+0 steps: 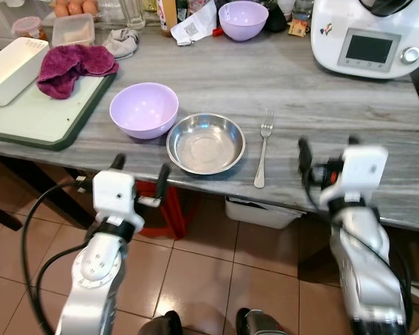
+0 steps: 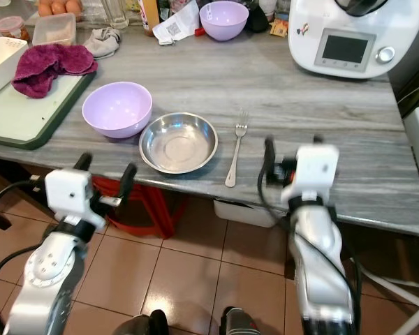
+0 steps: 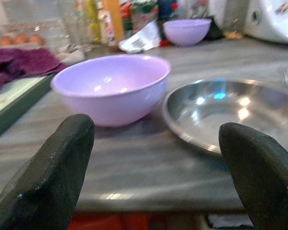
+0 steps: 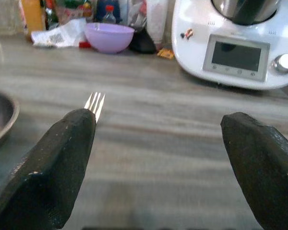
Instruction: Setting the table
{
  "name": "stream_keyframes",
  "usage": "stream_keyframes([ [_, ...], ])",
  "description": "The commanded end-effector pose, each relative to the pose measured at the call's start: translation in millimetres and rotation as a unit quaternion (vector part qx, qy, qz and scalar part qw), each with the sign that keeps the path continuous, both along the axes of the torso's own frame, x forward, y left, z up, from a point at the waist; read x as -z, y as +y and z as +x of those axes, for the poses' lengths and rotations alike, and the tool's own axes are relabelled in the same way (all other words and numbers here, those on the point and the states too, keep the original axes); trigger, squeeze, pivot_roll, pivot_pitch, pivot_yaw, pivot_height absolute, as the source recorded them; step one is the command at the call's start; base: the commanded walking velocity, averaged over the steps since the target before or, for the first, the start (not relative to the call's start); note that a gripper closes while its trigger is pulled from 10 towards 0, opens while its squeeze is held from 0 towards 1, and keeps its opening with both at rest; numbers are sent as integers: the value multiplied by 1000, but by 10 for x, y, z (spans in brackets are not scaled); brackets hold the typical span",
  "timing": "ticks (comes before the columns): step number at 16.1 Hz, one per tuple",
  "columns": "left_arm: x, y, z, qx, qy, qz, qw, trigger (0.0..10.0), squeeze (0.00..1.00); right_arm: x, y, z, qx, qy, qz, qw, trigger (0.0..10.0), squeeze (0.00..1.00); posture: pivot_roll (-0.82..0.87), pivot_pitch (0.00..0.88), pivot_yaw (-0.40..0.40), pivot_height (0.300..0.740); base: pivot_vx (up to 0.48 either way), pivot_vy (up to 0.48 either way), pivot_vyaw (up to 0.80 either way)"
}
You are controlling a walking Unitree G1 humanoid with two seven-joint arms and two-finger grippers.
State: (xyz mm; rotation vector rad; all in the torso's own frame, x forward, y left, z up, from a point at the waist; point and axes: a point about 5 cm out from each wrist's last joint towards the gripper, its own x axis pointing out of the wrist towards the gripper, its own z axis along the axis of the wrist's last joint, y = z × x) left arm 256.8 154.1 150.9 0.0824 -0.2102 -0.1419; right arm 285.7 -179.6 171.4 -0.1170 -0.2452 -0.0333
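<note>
A steel bowl (image 1: pixel 206 144) sits near the front edge of the grey wooden counter (image 1: pixel 321 98), with a lilac bowl (image 1: pixel 144 109) touching its left side and a fork (image 1: pixel 263 148) lying to its right. My left gripper (image 1: pixel 139 171) hangs open just off the counter's front edge, below the two bowls. In the left wrist view both bowls, lilac (image 3: pixel 111 87) and steel (image 3: pixel 230 111), lie beyond the black fingers (image 3: pixel 53 177). My right gripper (image 1: pixel 328 151) is open over the front edge, right of the fork (image 4: pixel 94 104).
A second lilac bowl (image 1: pixel 243 19) stands at the back. A white kitchen machine (image 1: pixel 366 35) fills the back right corner. At left lie a green-rimmed board (image 1: pixel 42 115), a purple cloth (image 1: pixel 73 66) and a white container (image 1: pixel 10 68). Tiled floor (image 1: pixel 195 272) lies below.
</note>
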Motion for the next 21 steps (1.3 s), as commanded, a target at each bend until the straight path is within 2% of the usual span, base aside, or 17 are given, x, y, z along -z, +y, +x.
stream_keyframes([
  [1, 18, 72, -32, -18, 5, 10, 1000, 10000, 0, 2, 7, -47, 3, -1, -1, 1000, 10000, 1000, -96, 157, 7, 740, 0, 0, 0],
  [3, 75, 173, -74, -48, 11, 31, 998, 10000, 0, 66, 18, -138, 9, 6, 8, 1000, 10000, 1000, -87, 146, 10, 740, 0, 0, 0],
  [6, 180, 302, -129, -86, 19, 44, 995, 10000, 0, 177, -8, -182, 22, 23, 5, 999, 10000, 1000, -88, 112, 21, 740, 0, 0, 0],
  [7, 228, 308, -101, -97, 26, 45, 994, 10000, 0, 196, -21, -157, 23, 30, 1, 999, 10000, 0, -85, 86, 22, 740, 0, 0, 0],
  [12, 214, 230, 95, -88, 17, 48, 995, 10000, 0, 137, 92, -54, 14, 26, -40, 999, 10000, 0, -106, 35, 16, 740, 0, 0, 0],
  [13, 213, 205, 113, -84, 16, 48, 995, 10000, 0, 163, 148, -44, -14, 30, -33, 999, 10000, 0, -110, 29, 20, 740, 0, 0, 0],
  [16, 208, 147, 160, -68, 14, 54, 996, 10000, 0, 226, 160, -22, -9, 41, -27, 999, 10000, 0, -110, 34, 41, 740, 0, 0, 0],
  [18, 182, 109, 181, -53, 13, 55, 997, 10000, 0, 261, 171, -26, -2, 48, 18, 999, 10000, 0, -121, 45, 54, 740, 0, 0, 0],
  [19, 155, 90, 196, -51, 11, 53, 997, 10000, 0, 265, 156, -40, 12, 55, 21, 998, 10000, 0, -127, 65, 63, 740, 0, 0, 0],
  [20, 139, 70, 201, -45, 9, 51, 998, 10000, 0, 280, 169, -56, -6, 70, 39, 997, 10000, 0, -130, 71, 65, 740, 0, 0, 0],
  [21, 135, 48, 206, -44, 9, 49, 998, 10000, 0, 274, 171, -79, -7, 62, 34, 997, 10000, 0, -134, 87, 70, 740, 0, 0, 0],
])
